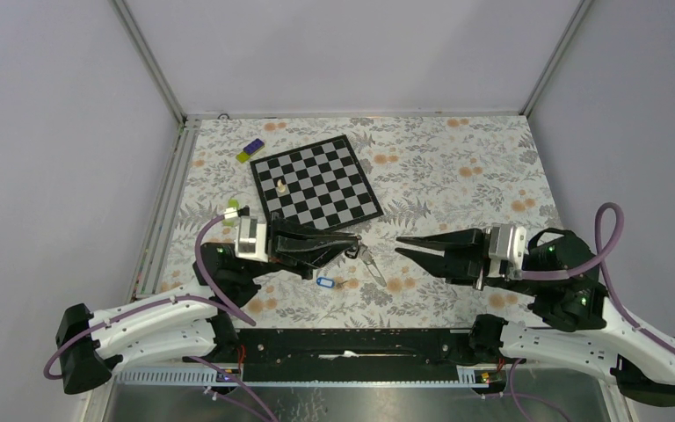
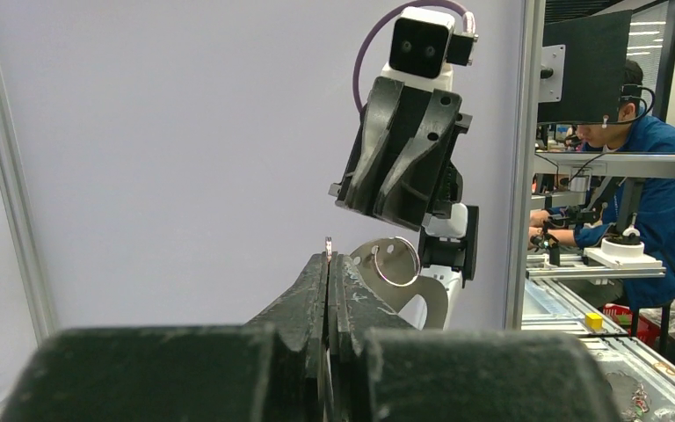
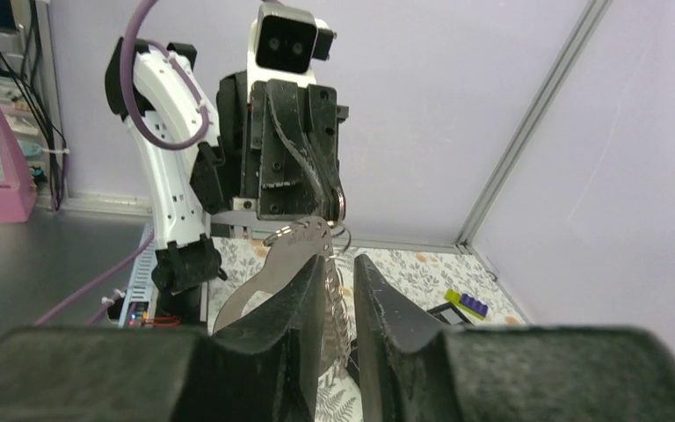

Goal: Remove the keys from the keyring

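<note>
**Ring held aloft by your left gripper [image 1: 353,245]; key [image 3: 286,255] dangling beneath.**
You are clenching the ring [image 3: 342,205] at left while the right gripper [image 1: 402,246] is gaping narrowly, facing it. Closing off-centre risks swinging the key aside or twisting the ring loose.

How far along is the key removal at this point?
Partly done, it seems: the blue tag lies on the table, off the raised ring. In hand: the left pincer is shut on that ring, a silvery key hanging from it. Left: the open right pincer must slide it off.
</note>
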{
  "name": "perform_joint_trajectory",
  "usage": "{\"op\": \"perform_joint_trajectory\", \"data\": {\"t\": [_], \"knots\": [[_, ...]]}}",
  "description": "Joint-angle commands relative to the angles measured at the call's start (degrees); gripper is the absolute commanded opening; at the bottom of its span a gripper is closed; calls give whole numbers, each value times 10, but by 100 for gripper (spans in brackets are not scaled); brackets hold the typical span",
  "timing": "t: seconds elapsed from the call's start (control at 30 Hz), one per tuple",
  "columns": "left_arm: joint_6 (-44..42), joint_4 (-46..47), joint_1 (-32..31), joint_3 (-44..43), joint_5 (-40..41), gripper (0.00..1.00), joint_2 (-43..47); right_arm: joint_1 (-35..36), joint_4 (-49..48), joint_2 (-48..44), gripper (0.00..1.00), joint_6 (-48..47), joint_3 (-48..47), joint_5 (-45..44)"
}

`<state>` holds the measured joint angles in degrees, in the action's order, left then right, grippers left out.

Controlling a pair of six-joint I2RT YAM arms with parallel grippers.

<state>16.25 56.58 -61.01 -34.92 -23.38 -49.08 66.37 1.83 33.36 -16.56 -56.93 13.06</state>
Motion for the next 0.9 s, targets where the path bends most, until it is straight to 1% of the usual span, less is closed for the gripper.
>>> {"op": "perform_joint_trajectory", "data": {"t": [0.0,0.13,0.37,0.5,0.77,0.87], "knots": [[-12,25,1,-32,10,0,3,-2,-60,12,23,35,-11,27],[-14,5,1,-36,26,0,3,-1,-80,35,17,57,-20,82],[-24,-18,1,-36,53,0,12,-2,-96,73,16,91,-23,139],[-26,-16,1,-34,55,0,14,-1,-114,86,16,94,-2,119],[-33,-13,1,-32,53,0,17,-1,-117,83,16,64,25,14],[-34,-11,1,-32,52,0,17,-2,-114,80,20,57,29,-1]]}}
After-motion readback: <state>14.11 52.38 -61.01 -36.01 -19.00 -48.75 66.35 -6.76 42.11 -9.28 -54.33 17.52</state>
